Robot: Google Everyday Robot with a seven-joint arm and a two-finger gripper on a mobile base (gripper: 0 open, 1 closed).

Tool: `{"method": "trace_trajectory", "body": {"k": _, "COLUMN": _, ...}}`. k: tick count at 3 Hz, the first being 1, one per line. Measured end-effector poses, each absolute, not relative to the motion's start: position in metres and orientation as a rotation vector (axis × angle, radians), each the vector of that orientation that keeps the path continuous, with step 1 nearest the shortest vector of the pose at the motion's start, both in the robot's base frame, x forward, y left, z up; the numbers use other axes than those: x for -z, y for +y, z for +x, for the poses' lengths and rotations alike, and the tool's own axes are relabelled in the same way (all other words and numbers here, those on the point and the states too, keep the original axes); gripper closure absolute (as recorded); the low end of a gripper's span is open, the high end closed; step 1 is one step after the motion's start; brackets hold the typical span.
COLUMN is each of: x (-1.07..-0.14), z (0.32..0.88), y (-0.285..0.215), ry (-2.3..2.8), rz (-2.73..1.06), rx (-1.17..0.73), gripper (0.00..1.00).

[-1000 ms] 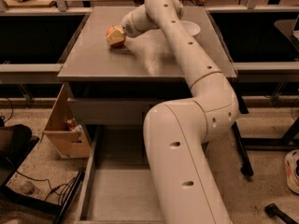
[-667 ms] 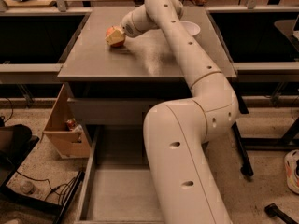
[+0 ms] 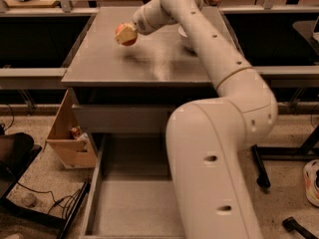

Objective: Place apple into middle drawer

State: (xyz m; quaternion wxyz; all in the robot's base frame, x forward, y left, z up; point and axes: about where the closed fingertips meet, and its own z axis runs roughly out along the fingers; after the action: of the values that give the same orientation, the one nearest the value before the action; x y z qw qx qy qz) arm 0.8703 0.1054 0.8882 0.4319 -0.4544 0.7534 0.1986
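Surface (image 3: 149, 66): grey cabinet top, beneath the arm.
Middle drawer (image 3: 132, 208): pulled open, low at the cabinet's front.
End effector (image 3: 126, 34): over the surface's left side, clamped on fruit.
Apple (image 3: 121, 31): gripped between its fingers, well above the drawer.

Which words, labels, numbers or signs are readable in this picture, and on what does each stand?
None can be read.
A small colourful item in the cardboard box beside the cabinet may bear print, but it is too blurred.
The tool, holding the apple above the cabinet, and the open middle drawer show no markings.
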Motion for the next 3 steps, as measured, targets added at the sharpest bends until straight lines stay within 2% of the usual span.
{"method": "trace_trajectory", "body": {"k": 2, "x": -1.03, "z": 0.786, "y": 0.036, "ry": 1.787, "rz": -0.932, "rx": -0.43, "gripper": 1.0}}
{"method": "trace_trajectory", "body": {"k": 3, "x": -1.093, "z": 0.712, "y": 0.001, "ry": 1.756, "rz": -0.797, "rx": -0.419, "gripper": 1.0}}
